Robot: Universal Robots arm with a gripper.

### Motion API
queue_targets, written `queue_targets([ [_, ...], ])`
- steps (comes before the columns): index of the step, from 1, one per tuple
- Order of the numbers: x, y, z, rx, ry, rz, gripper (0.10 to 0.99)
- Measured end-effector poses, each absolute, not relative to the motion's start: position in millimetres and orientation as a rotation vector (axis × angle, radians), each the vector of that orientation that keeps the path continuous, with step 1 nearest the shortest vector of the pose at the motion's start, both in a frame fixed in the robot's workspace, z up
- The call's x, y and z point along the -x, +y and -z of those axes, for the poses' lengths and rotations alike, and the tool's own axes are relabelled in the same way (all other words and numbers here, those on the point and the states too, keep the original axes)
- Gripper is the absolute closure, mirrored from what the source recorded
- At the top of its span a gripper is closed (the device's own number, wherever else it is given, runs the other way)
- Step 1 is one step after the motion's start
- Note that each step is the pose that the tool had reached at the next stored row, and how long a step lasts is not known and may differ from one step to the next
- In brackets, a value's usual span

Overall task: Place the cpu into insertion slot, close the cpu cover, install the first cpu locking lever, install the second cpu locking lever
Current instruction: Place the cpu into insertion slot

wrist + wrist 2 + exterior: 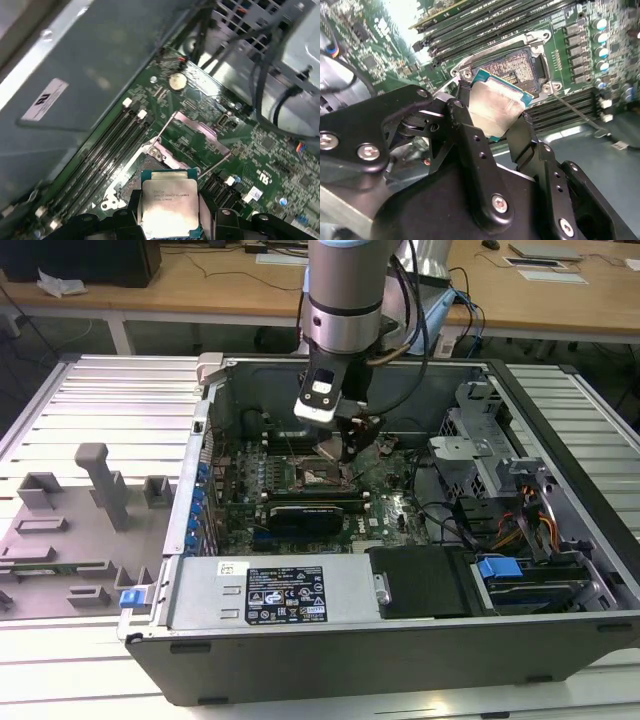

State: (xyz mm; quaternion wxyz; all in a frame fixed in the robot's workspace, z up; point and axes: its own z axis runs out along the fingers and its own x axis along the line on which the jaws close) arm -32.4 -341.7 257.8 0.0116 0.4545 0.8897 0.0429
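Observation:
My gripper [494, 120] is shut on the cpu [496, 104], a small square chip with a silvery top and green edges, held tilted between the two black fingers [462, 117]. It hangs just above the insertion slot [512, 67], whose dark contact field lies bare inside a silver rim. In the first wrist view the cpu [167, 200] sits over the near edge of the insertion slot [131, 175], and the cpu cover [194, 126] stands swung up beyond it. Two thin locking levers [163, 131] stick up free. In the exterior view the gripper [345, 452] is inside the open computer case above the motherboard.
Long black memory slots [470, 25] flank the socket on both sides. A grey power supply box [270, 590] and a drive bay [520, 570] fill the case's near side. Cables [460, 520] run across the exterior view's right. A grey fixture tray [80, 530] lies on the table at its left.

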Motion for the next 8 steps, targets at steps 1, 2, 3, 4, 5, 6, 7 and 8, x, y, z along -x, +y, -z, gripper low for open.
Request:
queue_targets([
  [1,32.4,-341.7,-256.4,-1.456,2.753,-0.133,0.549],
  [2,32.4,-341.7,-255.4,-1.484,2.737,-0.133,0.549],
  [3,32.4,-341.7,-253.6,-1.528,2.711,-0.132,0.549],
  [4,32.4,-341.6,-252.8,-1.548,2.699,-0.132,0.549],
  [5,32.4,-341.7,-251.9,-1.57,2.686,-0.131,0.549],
  [6,32.4,-341.6,-250.6,-1.605,2.664,-0.13,0.549],
  [7,32.4,-341.6,-249.7,-1.635,2.644,-0.13,0.549],
  [8,32.4,-341.6,-249.1,-1.657,2.629,-0.129,0.549],
])
